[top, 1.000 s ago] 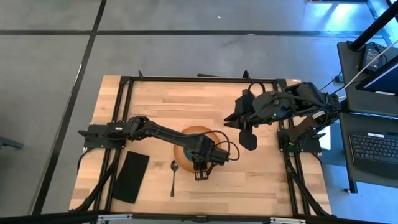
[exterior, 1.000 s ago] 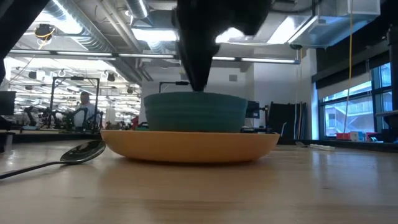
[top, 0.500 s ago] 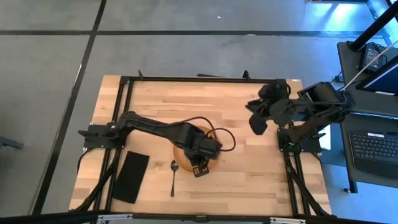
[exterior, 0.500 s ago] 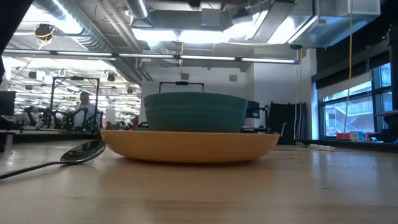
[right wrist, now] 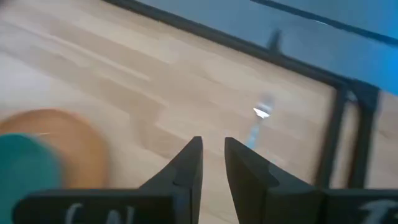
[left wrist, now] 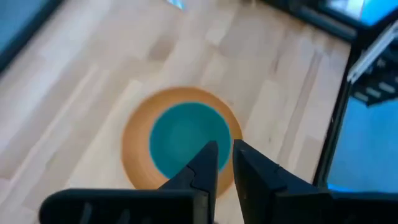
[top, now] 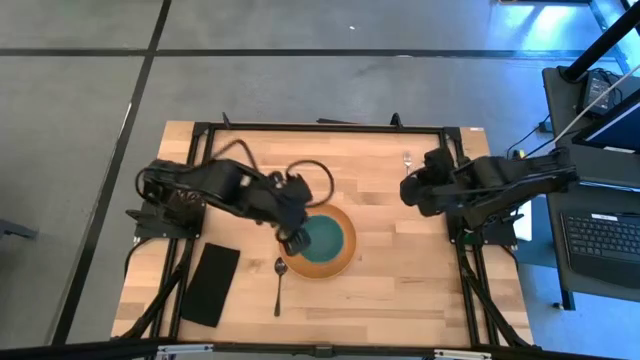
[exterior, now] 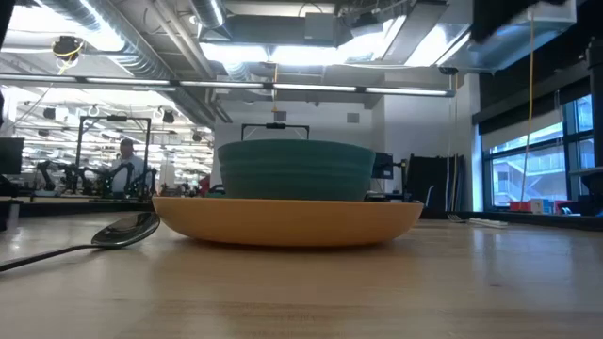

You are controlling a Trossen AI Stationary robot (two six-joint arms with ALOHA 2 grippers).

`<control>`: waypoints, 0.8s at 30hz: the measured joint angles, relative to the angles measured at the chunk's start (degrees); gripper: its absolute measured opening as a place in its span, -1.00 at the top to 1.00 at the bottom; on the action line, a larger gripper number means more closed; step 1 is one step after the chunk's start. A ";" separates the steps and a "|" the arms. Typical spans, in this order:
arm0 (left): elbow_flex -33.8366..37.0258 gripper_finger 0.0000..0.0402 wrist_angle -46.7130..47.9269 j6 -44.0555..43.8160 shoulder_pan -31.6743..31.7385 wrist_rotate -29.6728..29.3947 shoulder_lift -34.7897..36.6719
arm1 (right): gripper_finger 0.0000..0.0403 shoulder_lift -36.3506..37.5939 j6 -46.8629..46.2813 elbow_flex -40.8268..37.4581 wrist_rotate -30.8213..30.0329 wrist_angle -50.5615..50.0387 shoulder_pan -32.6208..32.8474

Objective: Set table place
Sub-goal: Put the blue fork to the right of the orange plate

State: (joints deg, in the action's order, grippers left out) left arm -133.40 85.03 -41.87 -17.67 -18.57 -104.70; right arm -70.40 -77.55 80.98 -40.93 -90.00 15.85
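Note:
A teal bowl (top: 325,238) stands in an orange plate (top: 348,258) on the light wood table (top: 400,290); both show in the low view, bowl (exterior: 297,169) on plate (exterior: 287,218). A spoon (top: 279,285) lies just near-left of the plate. A fork (top: 407,160) lies at the far right. My left gripper (top: 293,240) hangs above the plate's left rim, empty, its fingers a narrow gap apart (left wrist: 225,149). My right gripper (top: 408,190) is over the table's right side, empty, with a narrow gap (right wrist: 212,146), facing the fork (right wrist: 258,121).
A black napkin (top: 210,285) lies flat at the near left, left of the spoon. Black frame rails run along the table's edges (top: 320,127). Bare wood lies right of the plate and along the near edge. A desk with a laptop (top: 600,235) stands beyond the right edge.
My left gripper has risen off the plate's near rim and drawn back toward the table's left and far side, leaving the bowl uncovered in the plate. My right gripper has pulled back toward the right and far edge and turned. Bowl and plate have stayed put.

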 joint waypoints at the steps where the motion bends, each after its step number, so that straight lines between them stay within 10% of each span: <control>1: 0.00 0.80 -0.02 0.00 0.02 -0.92 0.71 | 0.65 0.38 -0.65 -2.50 0.00 0.00 -0.64; 24: 0.02 0.97 -0.02 3.39 7.75 -3.33 5.35 | 0.65 1.08 -6.03 -34.24 -3.61 13.62 -13.26</control>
State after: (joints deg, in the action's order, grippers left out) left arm -133.38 85.01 -38.47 -9.92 -21.90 -99.35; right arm -69.32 -83.58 46.74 -44.54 -76.38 2.59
